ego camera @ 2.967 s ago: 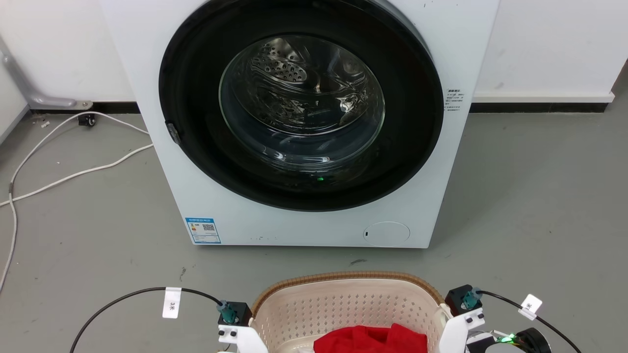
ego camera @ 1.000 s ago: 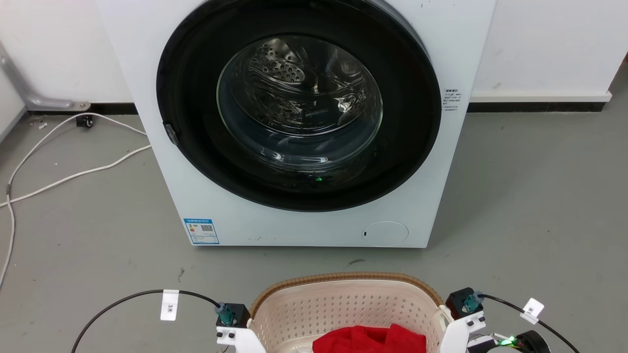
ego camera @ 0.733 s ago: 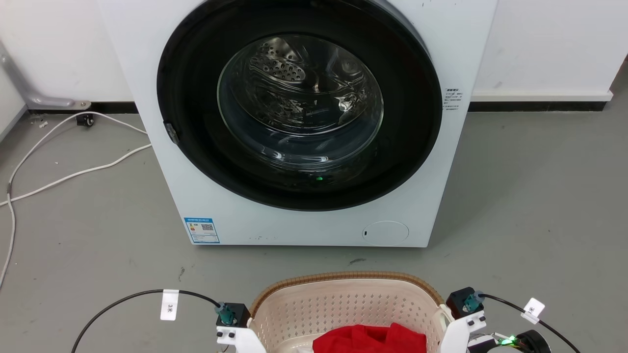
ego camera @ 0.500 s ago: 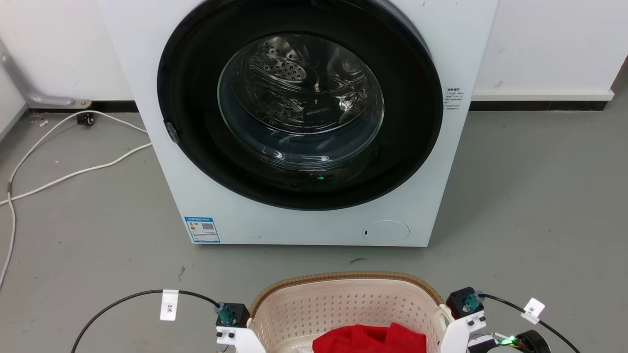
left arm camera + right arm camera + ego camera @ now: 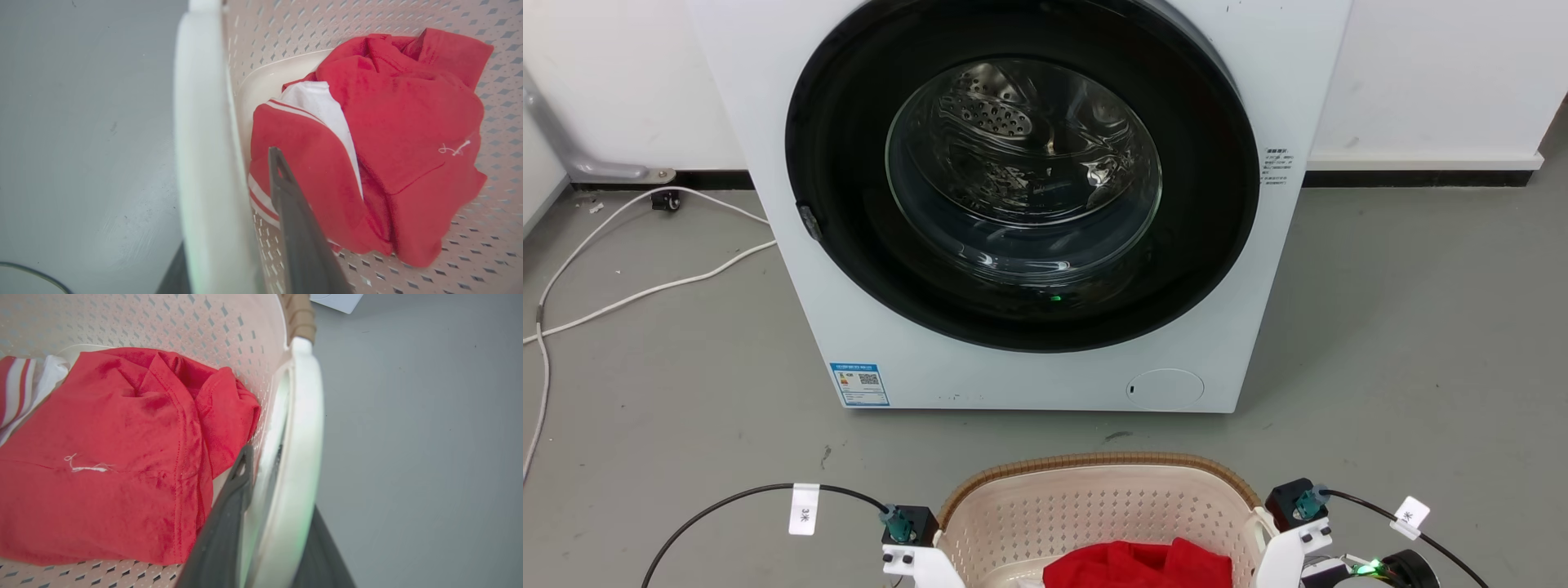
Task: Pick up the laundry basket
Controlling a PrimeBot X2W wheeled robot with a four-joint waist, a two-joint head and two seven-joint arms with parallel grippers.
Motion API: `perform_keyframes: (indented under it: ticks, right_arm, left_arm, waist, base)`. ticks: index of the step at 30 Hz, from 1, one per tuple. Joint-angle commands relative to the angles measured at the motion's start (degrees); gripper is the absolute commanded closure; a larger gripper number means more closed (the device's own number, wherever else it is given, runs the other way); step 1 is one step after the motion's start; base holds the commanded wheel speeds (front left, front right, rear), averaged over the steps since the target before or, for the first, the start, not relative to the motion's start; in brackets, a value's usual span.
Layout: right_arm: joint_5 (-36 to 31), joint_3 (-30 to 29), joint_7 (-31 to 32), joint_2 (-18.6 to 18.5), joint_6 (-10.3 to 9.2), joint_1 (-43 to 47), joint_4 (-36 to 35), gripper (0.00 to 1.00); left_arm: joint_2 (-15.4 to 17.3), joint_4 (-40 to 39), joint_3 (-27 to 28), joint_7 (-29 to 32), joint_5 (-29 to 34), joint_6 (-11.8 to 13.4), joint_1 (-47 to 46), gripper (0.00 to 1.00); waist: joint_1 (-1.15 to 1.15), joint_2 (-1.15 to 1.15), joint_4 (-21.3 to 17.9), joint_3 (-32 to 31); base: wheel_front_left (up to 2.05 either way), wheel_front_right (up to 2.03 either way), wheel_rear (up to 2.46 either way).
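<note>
The laundry basket (image 5: 1094,506), cream with a brown woven rim, sits at the bottom of the head view and holds a red and white garment (image 5: 1139,567). My left wrist mount (image 5: 907,531) is at its left side and my right wrist mount (image 5: 1294,506) at its right. In the left wrist view my left gripper (image 5: 226,200) is shut across the white handle (image 5: 200,143), one finger inside the basket above the garment (image 5: 388,143) and one outside. In the right wrist view my right gripper (image 5: 282,486) clamps the other handle (image 5: 304,416) the same way.
A white front-loading washing machine (image 5: 1029,384) with its round dark door shut stands just beyond the basket. White cables (image 5: 645,286) trail over the grey floor at the left. Black cables loop from both wrists. A white wall lies behind.
Nothing has visibly changed apart from a slight wobble of the head view.
</note>
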Motion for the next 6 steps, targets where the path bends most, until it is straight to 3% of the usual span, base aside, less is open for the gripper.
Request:
perform_keyframes:
  ticks: [1,6]
  right_arm:
    - [0.1,0.2,-0.7,-0.3,0.16,-1.3,-0.3,1.0]
    - [0.1,0.4,-0.8,-0.3,0.16,-1.0,-0.3,1.0]
  left_arm:
    - [-0.5,-0.6,-0.6,0.2,0.2,-1.6,-0.2,1.0]
    - [-0.5,-0.6,-0.8,0.0,0.1,-1.6,0.1,1.0]
  waist:
    - [0.0,0.0,0.0,0.0]
    - [0.0,0.0,-0.1,-0.2]
  base:
    - [0.0,0.0,0.0]
    - [0.0,0.0,0.0]
